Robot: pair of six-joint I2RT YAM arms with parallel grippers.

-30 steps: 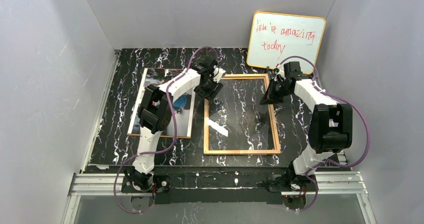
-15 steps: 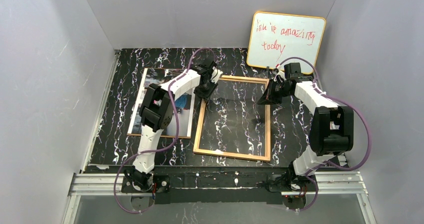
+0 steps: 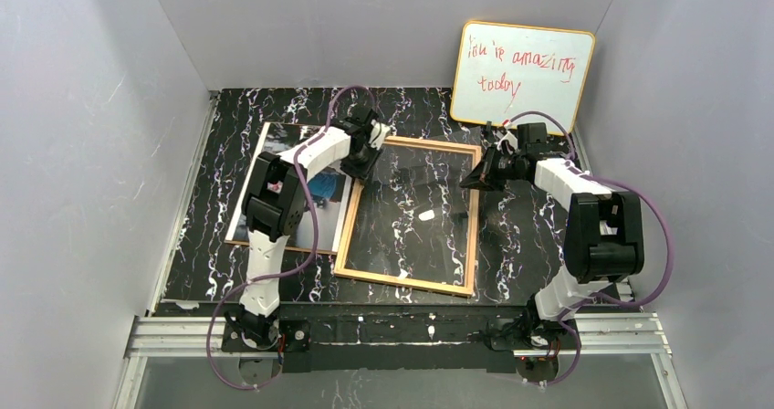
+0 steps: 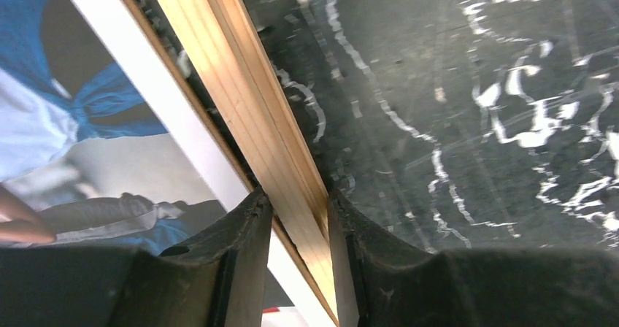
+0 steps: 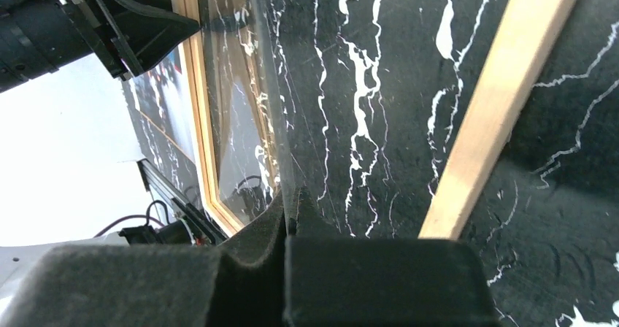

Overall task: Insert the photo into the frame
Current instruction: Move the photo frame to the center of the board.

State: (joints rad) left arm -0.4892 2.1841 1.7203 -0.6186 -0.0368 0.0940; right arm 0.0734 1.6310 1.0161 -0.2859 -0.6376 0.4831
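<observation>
The frame (image 3: 402, 281) has swung left since 1 second ago and now lies skewed on the worktop (image 3: 529, 235). Its left rail butts against the right edge of the photo (image 3: 324, 208), which lies flat at the left, partly under the left arm. Farther back, the left claw (image 4: 299, 199) has closed onto the frame's far-left rail. The right claw (image 5: 292, 203) stays pinched on the far-right edge of the pane (image 3: 415, 217). A whiteboard (image 3: 525, 71) leans on the back wall.

The frame (image 4: 248, 101) is pale, smooth wood, its pane (image 3: 411, 231) clear and glossy; the photo (image 4: 73, 115) is glossy paper; the counter (image 3: 538, 235) is marble-patterned black.
</observation>
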